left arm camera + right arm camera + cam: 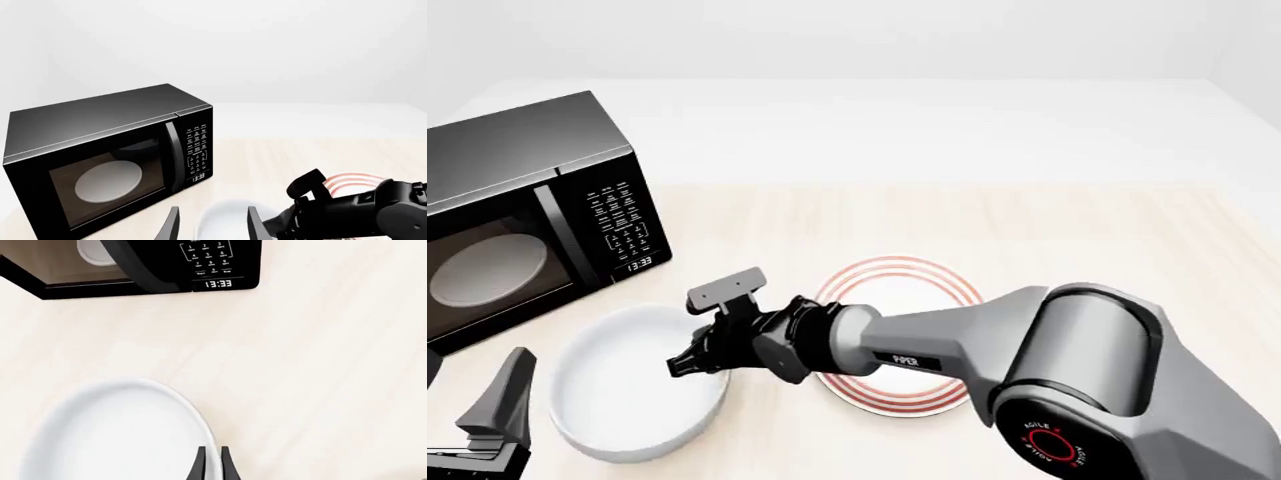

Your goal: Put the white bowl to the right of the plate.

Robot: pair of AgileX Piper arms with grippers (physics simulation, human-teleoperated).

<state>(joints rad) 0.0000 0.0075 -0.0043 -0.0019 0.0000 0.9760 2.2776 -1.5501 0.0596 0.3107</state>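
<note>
Tabletop (988, 215); white bowl's (627, 385) rim between right gripper (694, 362)

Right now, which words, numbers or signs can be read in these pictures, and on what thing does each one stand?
"13:33": clock display on the microwave, below its keypad.
"PIPER": white lettering on the right arm's forearm.
"AGILEX": red ring mark on the right arm's joint, only partly legible.
Keypad buttons: digits readable, word labels too small to read.
The white bowl and the plate: no text.

My right arm: reaching across to the left, right gripper (690, 364) fingers nearly together.
My left gripper (210, 225): low at left, fingers spread apart.
</note>
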